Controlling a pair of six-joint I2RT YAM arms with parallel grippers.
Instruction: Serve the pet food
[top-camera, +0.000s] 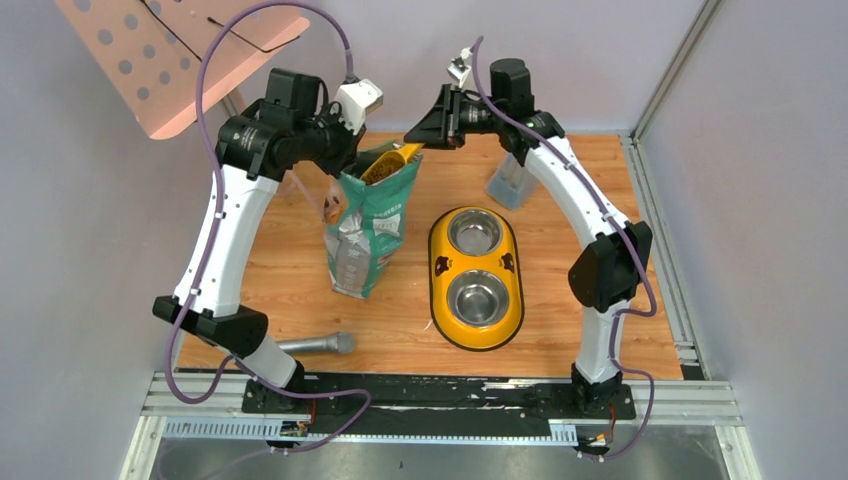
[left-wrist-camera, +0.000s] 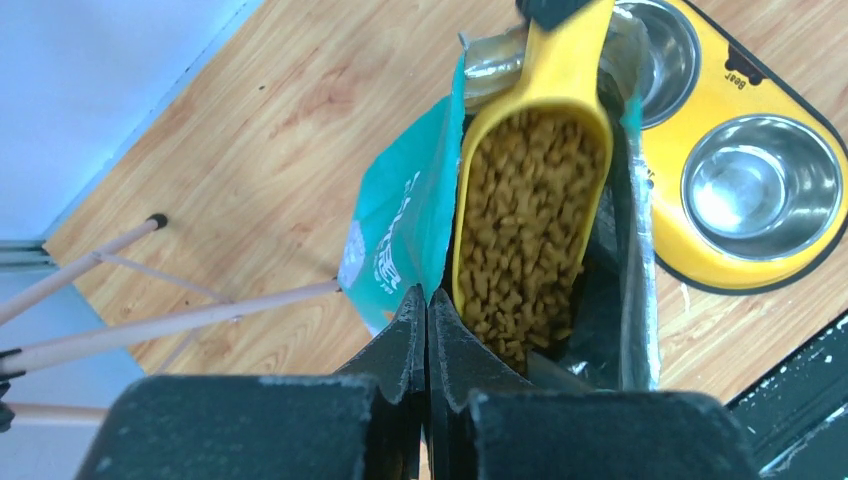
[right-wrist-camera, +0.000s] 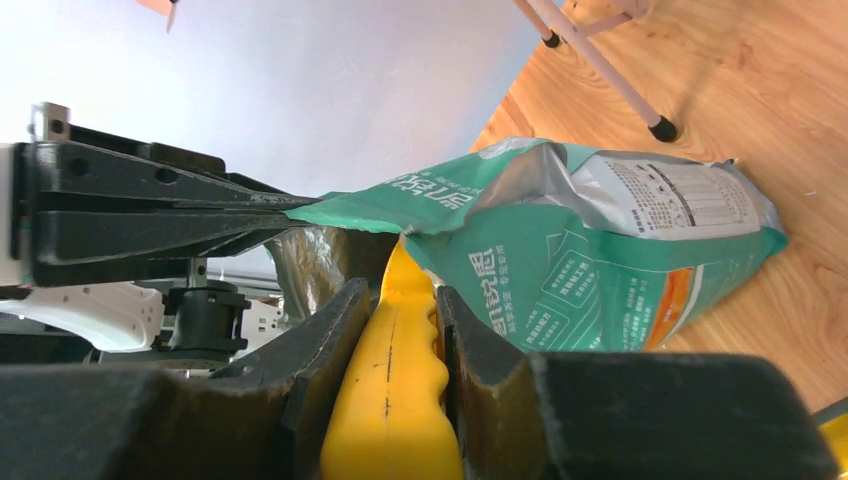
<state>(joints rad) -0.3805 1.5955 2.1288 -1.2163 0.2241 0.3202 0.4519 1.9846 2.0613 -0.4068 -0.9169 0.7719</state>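
Here, seen from the wrists, the left gripper (left-wrist-camera: 427, 300) has its jaws together, pinched on the torn rim of the bag (top-camera: 370, 230) to hold the mouth open. The right gripper (right-wrist-camera: 402, 290) has its jaws clamped on the ribbed handle of the yellow scoop (left-wrist-camera: 560, 60).

The pet food (left-wrist-camera: 525, 220) fills the scoop bowl, which sits in the bag's open mouth. Treat the pet food as a loose, light, dry heap. It cannot be gripped directly, it will likely slide toward the lip at any tilt, and it will scatter if jolted. Keep hold of it through the handle alone, carry the bowl level, and judge the rigid plastic handle ribbed enough to resist twisting in the jaws. The bag is soft foil and probably sags if released.

On the counter (top-camera: 560, 330), a wood-grain top, a grey cylinder (top-camera: 318, 344) lies at 7 o'clock from the bag, nearest the arm bases. The yellow double-bowl feeder (top-camera: 476, 262) lies at 3 o'clock, both steel bowls bare. A clear container (top-camera: 508, 180) stands at 1 o'clock from the feeder. Farthest, pale walls enclose the cell, and a pink perforated board (top-camera: 170, 50) on a stand overhangs at 11 o'clock.
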